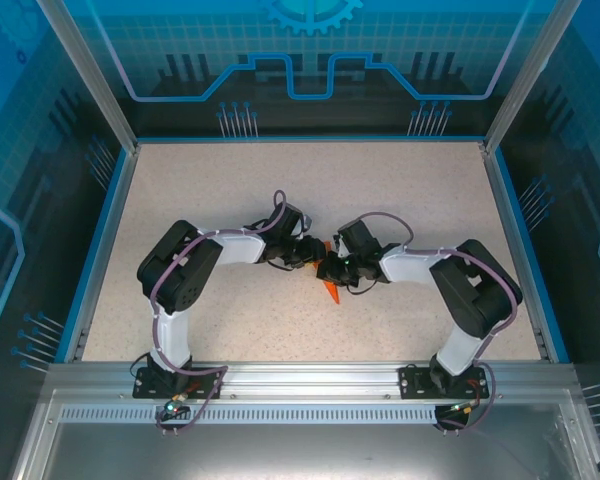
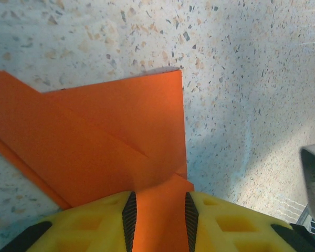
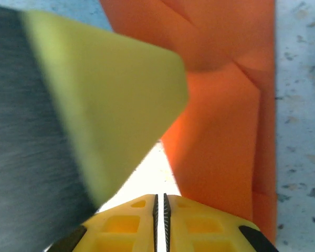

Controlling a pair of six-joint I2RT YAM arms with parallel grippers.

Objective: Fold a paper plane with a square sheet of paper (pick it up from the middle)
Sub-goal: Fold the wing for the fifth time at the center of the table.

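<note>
Orange paper (image 2: 110, 142) lies mid-table, already creased into layers, not yet a dart. My left gripper's fingers stand apart over its flap; my right gripper (image 3: 160, 220) looks nearly closed and empty.

Speckled table (image 1: 230, 190) under folded orange paper (image 1: 331, 292)

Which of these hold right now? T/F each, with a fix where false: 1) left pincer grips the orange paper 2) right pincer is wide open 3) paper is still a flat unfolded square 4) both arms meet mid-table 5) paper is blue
1. The left pincer is clamped on the orange paper. False: its fingers stand apart over it.
2. The right pincer is wide open. False: its pads are nearly together.
3. The paper is a flat unfolded square. False: creases and overlapping layers show.
4. Both arms meet mid-table. True.
5. The paper is blue. False: bright orange.
</note>
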